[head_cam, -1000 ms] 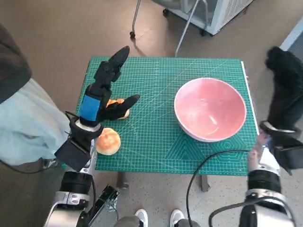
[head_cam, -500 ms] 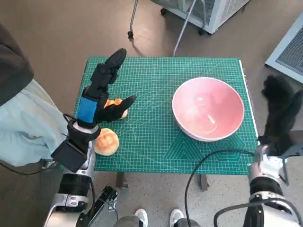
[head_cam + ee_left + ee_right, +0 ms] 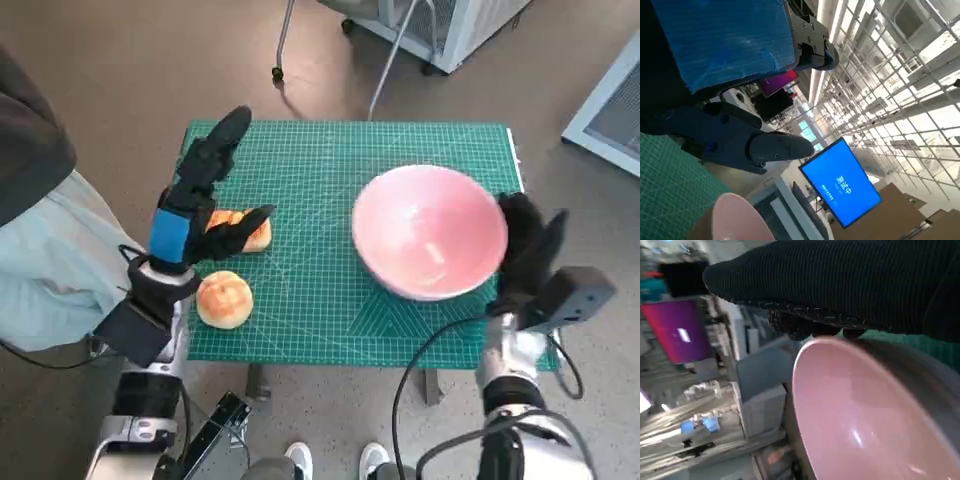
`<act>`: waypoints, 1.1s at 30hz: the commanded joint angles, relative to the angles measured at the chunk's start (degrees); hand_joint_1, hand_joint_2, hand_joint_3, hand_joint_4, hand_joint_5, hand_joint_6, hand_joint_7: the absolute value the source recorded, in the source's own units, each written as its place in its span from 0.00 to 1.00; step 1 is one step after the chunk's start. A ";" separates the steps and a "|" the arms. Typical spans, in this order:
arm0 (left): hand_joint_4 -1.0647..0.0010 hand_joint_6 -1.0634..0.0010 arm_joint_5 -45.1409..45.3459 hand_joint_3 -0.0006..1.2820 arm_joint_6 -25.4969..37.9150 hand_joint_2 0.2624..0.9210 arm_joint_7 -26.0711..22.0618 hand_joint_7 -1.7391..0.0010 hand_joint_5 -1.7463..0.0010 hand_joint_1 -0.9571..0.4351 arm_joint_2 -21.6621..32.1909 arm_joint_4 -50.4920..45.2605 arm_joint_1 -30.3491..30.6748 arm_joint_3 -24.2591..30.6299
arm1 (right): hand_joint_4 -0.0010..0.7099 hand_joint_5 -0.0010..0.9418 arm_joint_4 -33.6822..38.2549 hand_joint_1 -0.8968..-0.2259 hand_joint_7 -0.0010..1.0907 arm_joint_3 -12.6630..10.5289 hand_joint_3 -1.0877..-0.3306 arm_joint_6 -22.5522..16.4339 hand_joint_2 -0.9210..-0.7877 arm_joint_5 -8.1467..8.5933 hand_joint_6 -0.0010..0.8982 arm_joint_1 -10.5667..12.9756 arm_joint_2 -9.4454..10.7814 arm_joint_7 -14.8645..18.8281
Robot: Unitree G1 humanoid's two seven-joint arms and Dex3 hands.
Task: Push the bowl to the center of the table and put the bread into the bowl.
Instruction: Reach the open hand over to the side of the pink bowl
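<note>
A large pink bowl (image 3: pixel 425 232) stands on the right half of the green mat (image 3: pixel 320 170); its rim also fills the right wrist view (image 3: pixel 850 410) and shows in the left wrist view (image 3: pixel 735 217). My gloved right hand (image 3: pixel 525 250) presses flat against the bowl's right side, holding nothing. Two pieces of bread lie at the left: a round bun (image 3: pixel 224 300) near the front edge and a longer piece (image 3: pixel 245 228) behind it. My left hand (image 3: pixel 205 200) hovers over the longer piece with fingers spread and empty.
A person in pale clothing (image 3: pixel 45 260) sits close to the table's left side. Chair legs (image 3: pixel 390 60) and a white cabinet stand on the floor behind the table. A black cable (image 3: pixel 430 350) hangs by the front right edge.
My right hand has come down from beyond the table's right edge onto the bowl's right side. The bowl has slid a little to the left. The left hand barely moved.
</note>
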 commanded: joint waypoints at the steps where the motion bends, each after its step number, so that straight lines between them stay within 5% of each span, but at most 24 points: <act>1: 0.74 0.71 -0.95 0.24 0.55 1.00 -0.52 0.92 1.00 0.38 0.91 -0.66 1.06 0.65 | 0.26 0.02 1.06 0.50 0.50 0.73 0.30 2.42 0.00 -1.39 0.06 -1.52 1.80 -1.46; 19: 0.73 0.68 -0.77 0.23 1.01 1.00 -0.19 0.94 1.00 0.38 1.45 -3.12 3.89 1.07 | 0.25 0.01 1.46 0.54 0.50 -0.17 0.32 5.21 0.00 -1.42 0.08 -7.41 5.99 -1.81; 33: 0.73 0.67 -1.67 0.23 1.25 1.00 -0.50 0.95 1.00 0.38 3.00 -3.94 6.33 2.91 | 0.29 0.02 1.20 0.57 0.51 0.17 0.30 5.82 0.00 -2.07 0.11 -9.93 5.37 -2.22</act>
